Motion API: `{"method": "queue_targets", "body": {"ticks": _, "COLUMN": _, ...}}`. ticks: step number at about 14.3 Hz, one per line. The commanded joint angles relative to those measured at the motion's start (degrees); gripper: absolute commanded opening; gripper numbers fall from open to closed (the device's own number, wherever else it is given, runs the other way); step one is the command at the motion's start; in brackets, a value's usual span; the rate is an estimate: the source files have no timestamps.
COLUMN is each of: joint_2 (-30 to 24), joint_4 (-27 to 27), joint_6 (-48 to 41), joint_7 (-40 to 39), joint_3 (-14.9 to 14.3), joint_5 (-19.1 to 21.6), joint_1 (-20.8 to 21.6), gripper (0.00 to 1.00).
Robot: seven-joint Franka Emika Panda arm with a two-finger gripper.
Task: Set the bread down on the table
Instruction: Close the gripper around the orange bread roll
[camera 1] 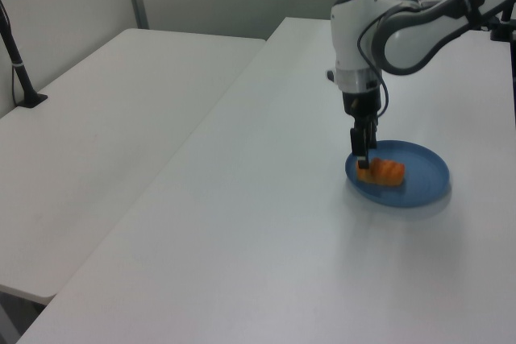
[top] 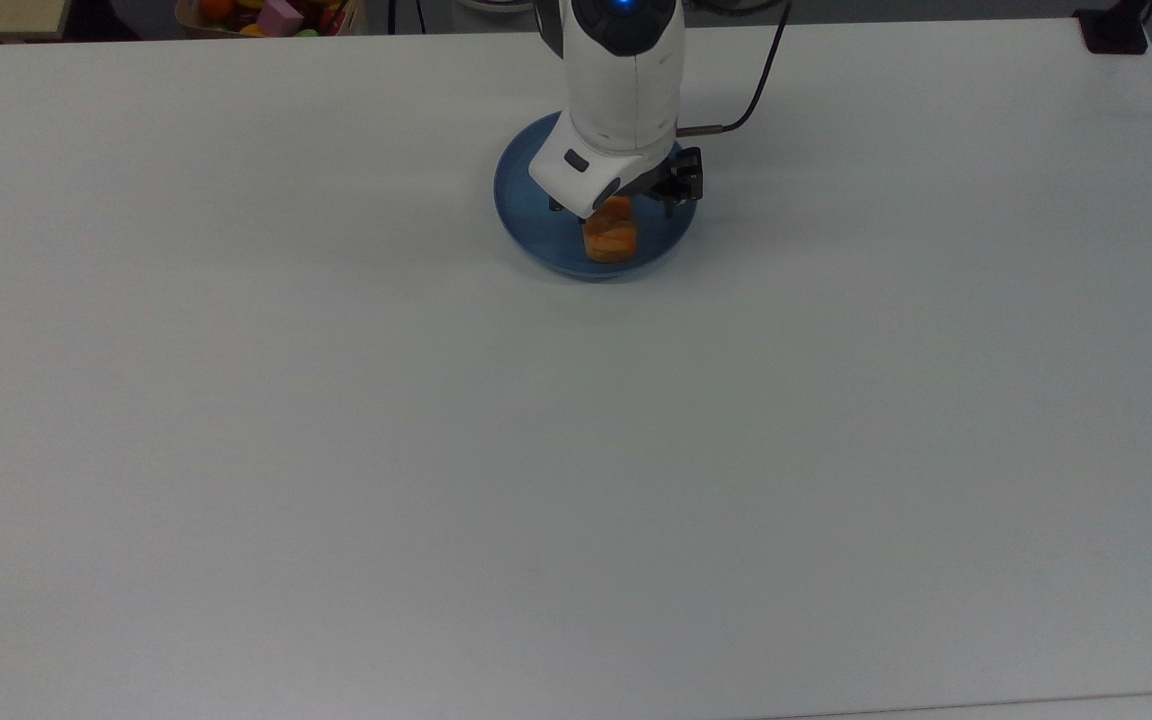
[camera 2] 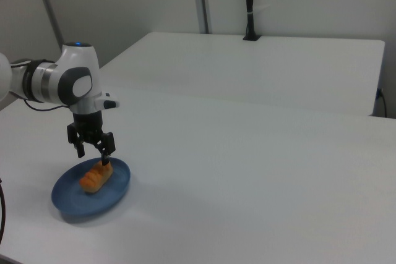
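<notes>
No writing reads anywhere — the end effector (camera 2: 93, 153), fingers spread, straddles the bread (camera 2: 96, 176) on the blue plate (camera 2: 74, 202) on the desk (top: 576, 450).

Soft, even overhead light, faint shadows, slightly grainy pictures

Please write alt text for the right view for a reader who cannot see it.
A white robot arm holds its open gripper just above the bread, which lies on a round blue plate near the right view's lower left, on the white table. A second white table stands behind.
</notes>
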Motion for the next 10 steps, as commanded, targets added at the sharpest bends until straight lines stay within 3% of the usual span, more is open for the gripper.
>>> {"method": "queue_targets", "body": {"ticks": 1, "joint_2": 0.4, "joint_4": -1.6, "joint_6": 2.6, "joint_7": 3.3, "joint_3": 0.6, "joint_5": -2.7, "joint_1": 0.3, "gripper": 0.83}}
{"method": "queue_targets", "body": {"ticks": 5, "joint_2": 0.2, "joint_4": -3.7, "joint_6": 2.4, "joint_7": 3.4, "joint_3": 0.6, "joint_5": -5.8, "joint_1": 0.7, "gripper": 0.62}}
{"method": "queue_targets", "body": {"ticks": 9, "joint_2": 0.0, "joint_4": -3.9, "joint_6": 1.9, "joint_7": 3.3, "joint_3": 0.6, "joint_5": -7.8, "joint_1": 0.7, "gripper": 0.17}}
{"method": "queue_targets", "body": {"ticks": 10, "joint_2": -0.2, "joint_4": -3.9, "joint_6": 1.7, "joint_7": 3.3, "joint_3": 0.6, "joint_5": -8.1, "joint_1": 0.7, "gripper": 0.09}}
